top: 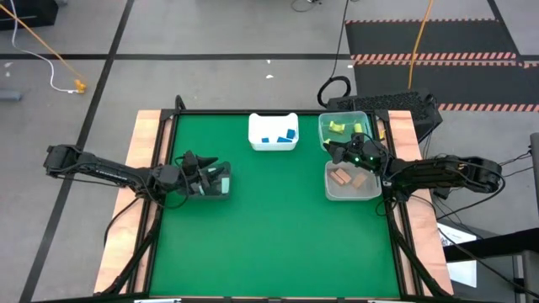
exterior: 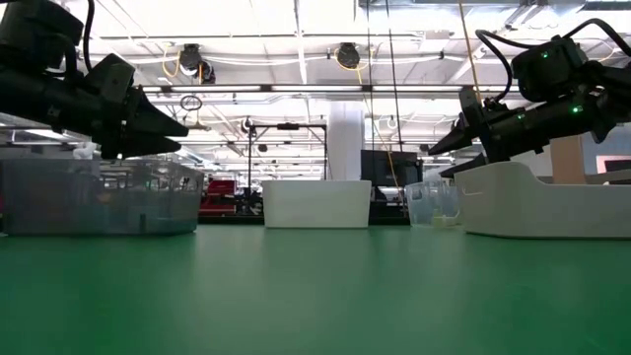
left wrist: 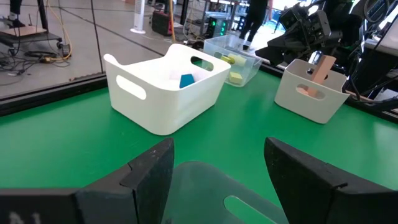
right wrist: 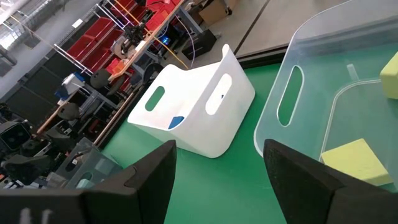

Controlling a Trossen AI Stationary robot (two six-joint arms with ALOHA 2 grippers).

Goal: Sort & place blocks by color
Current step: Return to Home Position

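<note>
- A green table top, edged with pale wooden strips along its left and right sides.
- A white bin with cut-out handles, at the back middle of the table.
- A clear bin at the back right, with a pale bin just in front of it.
- A see-through grey bin on the table's left side.
- Grey floor around the table, with a yellow cable on the left and a black mat with striped edges on the right.

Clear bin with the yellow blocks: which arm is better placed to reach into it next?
Right. The right pincer, open, hangs at the edge of the clear bin holding the yellow blocks. The left pincer sits far across the table, over a different bin.
</note>
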